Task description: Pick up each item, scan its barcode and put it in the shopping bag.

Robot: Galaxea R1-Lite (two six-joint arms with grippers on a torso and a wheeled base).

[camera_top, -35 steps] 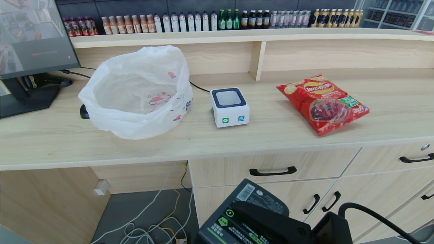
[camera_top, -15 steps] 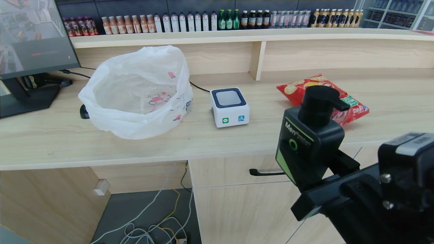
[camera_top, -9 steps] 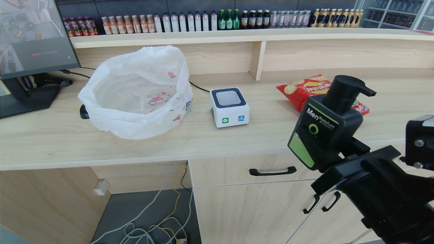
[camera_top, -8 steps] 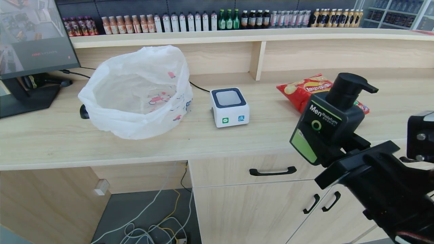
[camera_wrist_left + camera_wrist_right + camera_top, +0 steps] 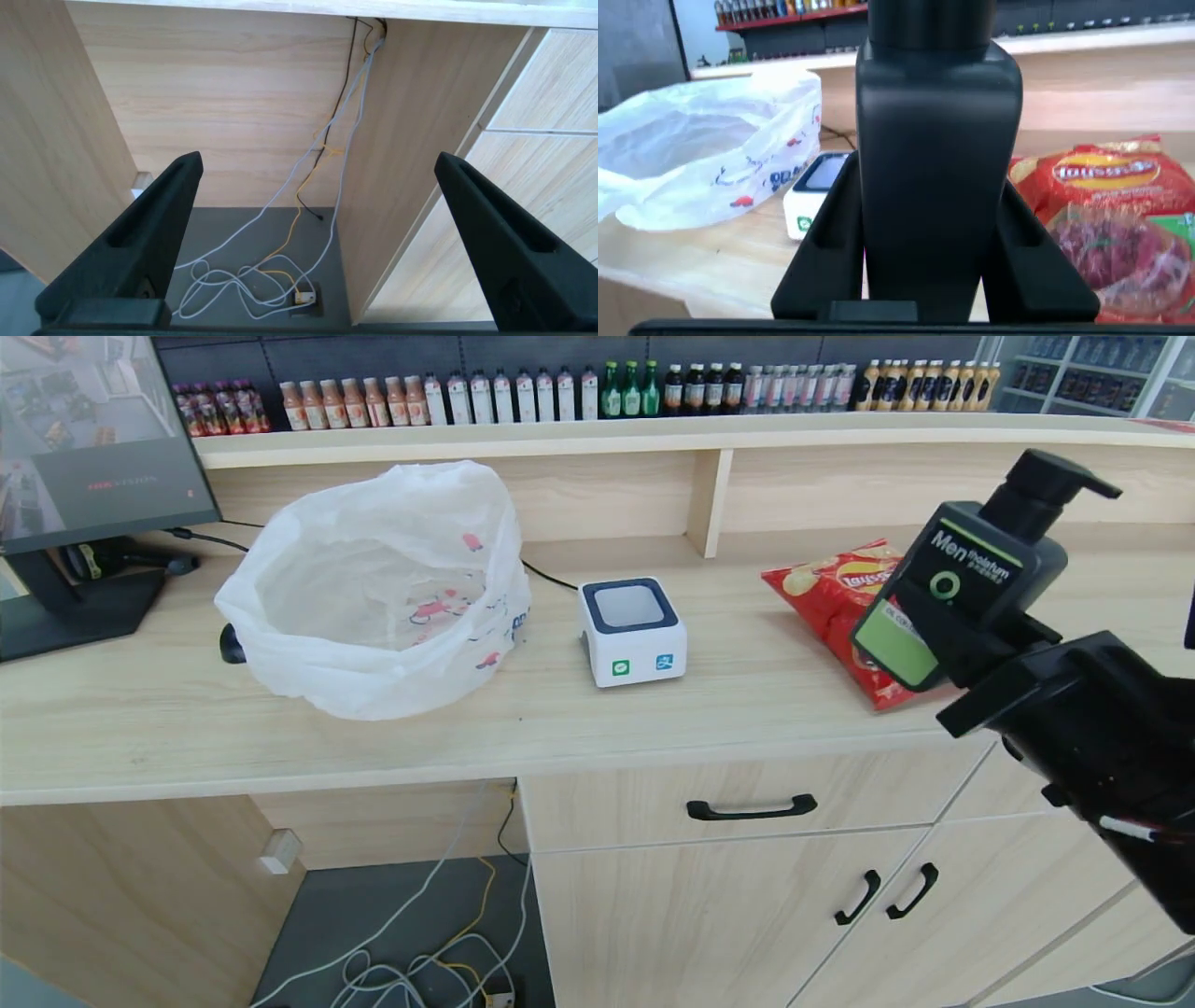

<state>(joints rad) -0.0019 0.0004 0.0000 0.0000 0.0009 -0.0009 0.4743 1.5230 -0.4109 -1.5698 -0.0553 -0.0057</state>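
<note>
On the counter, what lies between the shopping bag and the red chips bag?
The white scanner box stands there, touching neither the shopping bag nor the chips bag, as the head view shows.

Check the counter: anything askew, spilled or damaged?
Nothing stands out. The pump bottle is tilted only because the right gripper holds it at an angle in the air. Shopping bag open, scanner upright, chip bag lying flat, no spills on the counter.

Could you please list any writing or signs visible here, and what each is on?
Pump bottle in right pincer: white brand lettering, green ring; not quoted.
Crisp bag: brand logo, small print unreadable.
Scanner: green and blue icons.
Shopping bag: blue letters, unreadable.
Monitor: red text, blurred.
</note>
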